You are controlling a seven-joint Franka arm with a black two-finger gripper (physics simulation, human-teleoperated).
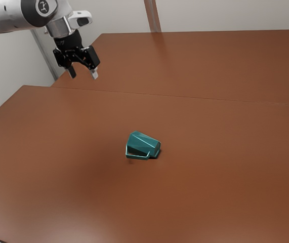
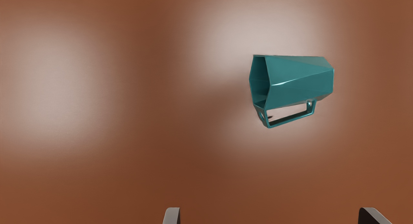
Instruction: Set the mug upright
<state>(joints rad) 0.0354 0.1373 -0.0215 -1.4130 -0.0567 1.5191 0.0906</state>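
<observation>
In the exterior view my black gripper (image 1: pixel 84 75) hangs high above the table at the upper left, well apart from the mug. A teal faceted mug (image 1: pixel 145 144) lies on its side near the middle of the tabletop. In the wrist view the mug (image 2: pixel 298 80) shows its hollow mouth at one end and its closed base at the other, with the rectangular handle along one side. My gripper (image 2: pixel 269 215) is open there, its two fingertips wide apart with nothing between them.
The brown tabletop (image 1: pixel 73 167) spreads around the mug on every side. Behind it, past a thin seam, lies another brown surface (image 1: pixel 195 63) with a dark edge at the exterior view's right. Pale walls (image 1: pixel 225 15) stand beyond.
</observation>
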